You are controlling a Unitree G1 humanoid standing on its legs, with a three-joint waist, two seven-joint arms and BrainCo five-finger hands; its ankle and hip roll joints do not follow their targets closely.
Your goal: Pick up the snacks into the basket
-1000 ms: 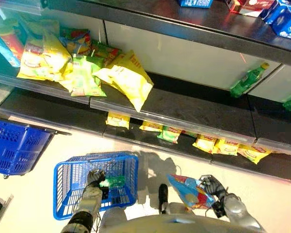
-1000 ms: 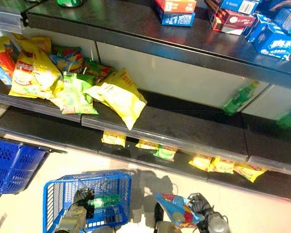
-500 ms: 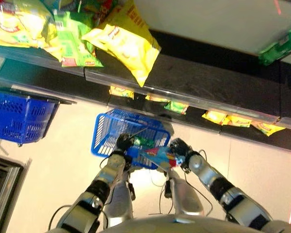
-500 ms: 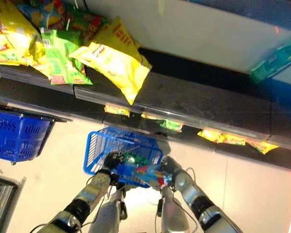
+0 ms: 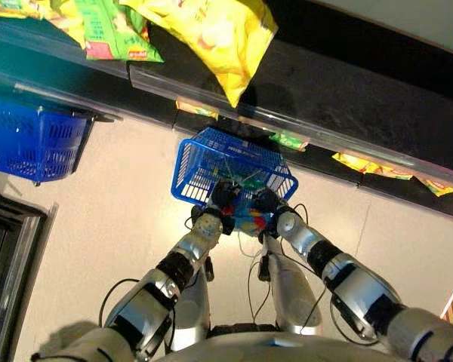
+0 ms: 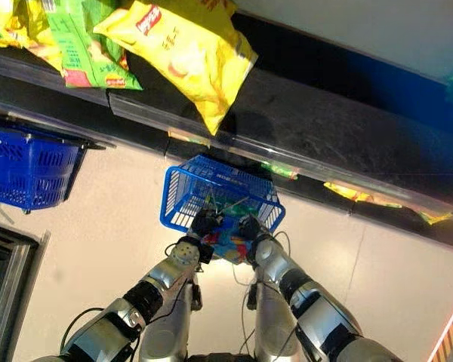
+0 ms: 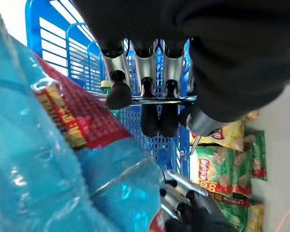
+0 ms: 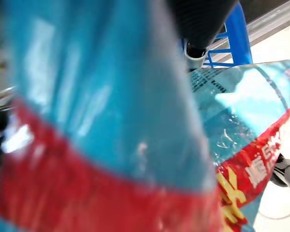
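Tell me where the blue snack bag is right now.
The blue snack bag is in the right hand, at the near rim of the blue basket held by the left hand.

Blue snack bag [image 7: 48, 159] and handle bar [image 7: 150, 100] across the basket [image 5: 192, 151] mouth.

You can see the right hand's [image 5: 266, 202] fingers; they hold the blue snack bag [image 8: 106, 121]. The yellow bag [image 5: 215, 34] on the shelf [image 5: 347, 98] is cut off up top.
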